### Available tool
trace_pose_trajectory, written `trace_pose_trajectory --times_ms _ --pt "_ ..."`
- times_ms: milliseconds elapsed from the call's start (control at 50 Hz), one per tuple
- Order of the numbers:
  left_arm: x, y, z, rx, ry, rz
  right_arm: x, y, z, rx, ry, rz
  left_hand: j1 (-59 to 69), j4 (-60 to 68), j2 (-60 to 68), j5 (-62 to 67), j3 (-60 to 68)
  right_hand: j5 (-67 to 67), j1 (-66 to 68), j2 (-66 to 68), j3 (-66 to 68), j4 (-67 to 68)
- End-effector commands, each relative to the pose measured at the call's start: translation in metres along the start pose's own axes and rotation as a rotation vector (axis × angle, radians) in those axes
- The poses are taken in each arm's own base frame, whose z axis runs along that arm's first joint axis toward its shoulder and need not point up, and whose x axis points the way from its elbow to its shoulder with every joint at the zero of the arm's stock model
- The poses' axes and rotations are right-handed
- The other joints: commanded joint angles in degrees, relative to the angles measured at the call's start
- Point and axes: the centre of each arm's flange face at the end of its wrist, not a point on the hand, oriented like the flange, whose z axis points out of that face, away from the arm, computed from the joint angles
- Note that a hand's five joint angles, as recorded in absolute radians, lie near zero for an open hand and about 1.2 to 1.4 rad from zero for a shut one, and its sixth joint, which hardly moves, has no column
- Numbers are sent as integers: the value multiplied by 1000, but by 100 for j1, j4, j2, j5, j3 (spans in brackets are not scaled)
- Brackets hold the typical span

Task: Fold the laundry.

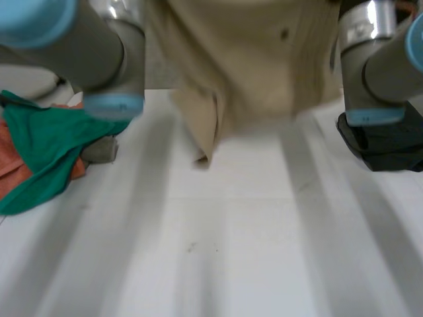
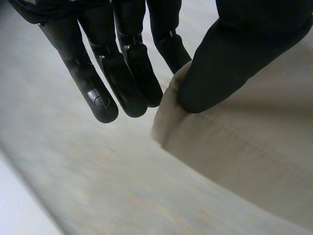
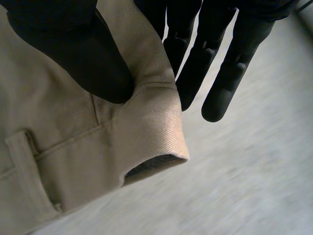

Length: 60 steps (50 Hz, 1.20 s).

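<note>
A beige garment (image 1: 251, 66) hangs above the white table (image 1: 218, 251) between my two arms, its lower edge just over the tabletop. In the left wrist view, my left hand (image 2: 122, 83) pinches one corner of the beige garment (image 2: 244, 147) between the thumb and a finger, while the other fingers stay straight. My right hand (image 3: 215, 58) pinches the other top corner of the beige garment (image 3: 98, 147) under its thumb, at a waistband with a belt loop. The cloth hangs down from both grips.
A heap of green cloth (image 1: 46, 152) and orange cloth (image 1: 13, 165) lies at the table's left, with a small grey piece (image 1: 100, 150) beside it. A black cloth (image 1: 386, 142) lies at the right edge. My left arm (image 1: 86, 46) and right arm (image 1: 377, 66) flank the garment.
</note>
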Motion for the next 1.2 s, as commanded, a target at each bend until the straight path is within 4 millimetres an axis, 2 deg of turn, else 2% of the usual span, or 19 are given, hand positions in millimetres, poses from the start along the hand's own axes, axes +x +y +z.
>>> trace_pose_trajectory --times_ms 20,80,160,300,380,440,460,500,600,620,680,700,760,820,880,920,1000,1100,1200 --pt "-3 -1 -3 -23 10 -53 7 -15 7 14 0 46 1490 1115 1139 1236 1167 1251 1628 1222 1153 1131" --pt "6 14 -18 -97 73 -76 -2 -5 -3 -72 -72 58 1490 1115 1139 1236 1167 1251 1628 1222 1153 1131" --pt "21 41 -44 -202 161 -90 -28 23 -31 -235 -203 65 1490 1115 1139 1236 1167 1251 1628 1222 1153 1131" --pt "58 90 -112 -399 343 -53 -73 67 -92 -450 -402 76 1490 1115 1139 1236 1167 1251 1628 1222 1153 1131" --pt "79 110 -163 -516 465 -28 -100 94 -138 -573 -513 78 1490 1115 1139 1236 1167 1251 1628 1222 1153 1131" --pt "88 117 -190 -576 532 -12 -107 99 -160 -630 -569 70 1490 1115 1139 1236 1167 1251 1628 1222 1153 1131" --pt "90 120 -207 -609 570 -4 -110 96 -170 -659 -605 70 1490 1115 1139 1236 1167 1251 1628 1222 1153 1131" --pt "88 120 -220 -636 599 6 -109 90 -178 -684 -640 76 1490 1115 1139 1236 1167 1251 1628 1222 1153 1131" --pt "52 89 -236 -653 621 12 -85 64 -192 -780 -726 81 1490 1115 1139 1236 1167 1251 1628 1222 1153 1131" --pt "39 76 -240 -652 626 16 -74 53 -198 -815 -761 81 1490 1115 1139 1236 1167 1251 1628 1222 1153 1131" --pt "21 56 -250 -649 647 16 -57 34 -213 -886 -851 71 1490 1115 1139 1236 1167 1251 1628 1222 1153 1131" --pt "10 37 -259 -643 677 13 -55 30 -217 -902 -873 70 1490 1115 1139 1236 1167 1251 1628 1222 1153 1131" --pt "-11 6 -283 -650 755 9 -45 15 -230 -938 -964 88 1490 1115 1139 1236 1167 1251 1628 1222 1153 1131" --pt "-24 -7 -302 -678 825 21 -32 -2 -233 -927 -1007 109 1490 1115 1139 1236 1167 1251 1628 1222 1153 1131" --pt "-32 -15 -333 -752 955 58 -18 -24 -246 -930 -1097 120 1490 1115 1139 1236 1167 1251 1628 1222 1153 1131" --pt "-38 -23 -356 -803 1057 74 -9 -30 -262 -971 -1189 89 1490 1115 1139 1236 1167 1251 1628 1222 1153 1131" --pt "-47 -36 -382 -872 1179 75 9 -33 -288 -1057 -1337 27 1490 1115 1139 1236 1167 1251 1628 1222 1153 1131" --pt "-51 -45 -388 -899 1209 49 20 -32 -296 -1094 -1359 34 1490 1115 1139 1236 1167 1251 1628 1222 1153 1131" --pt "-44 -44 -370 -872 1149 22 16 -32 -295 -1068 -1354 64 1490 1115 1139 1236 1167 1251 1628 1222 1153 1131"
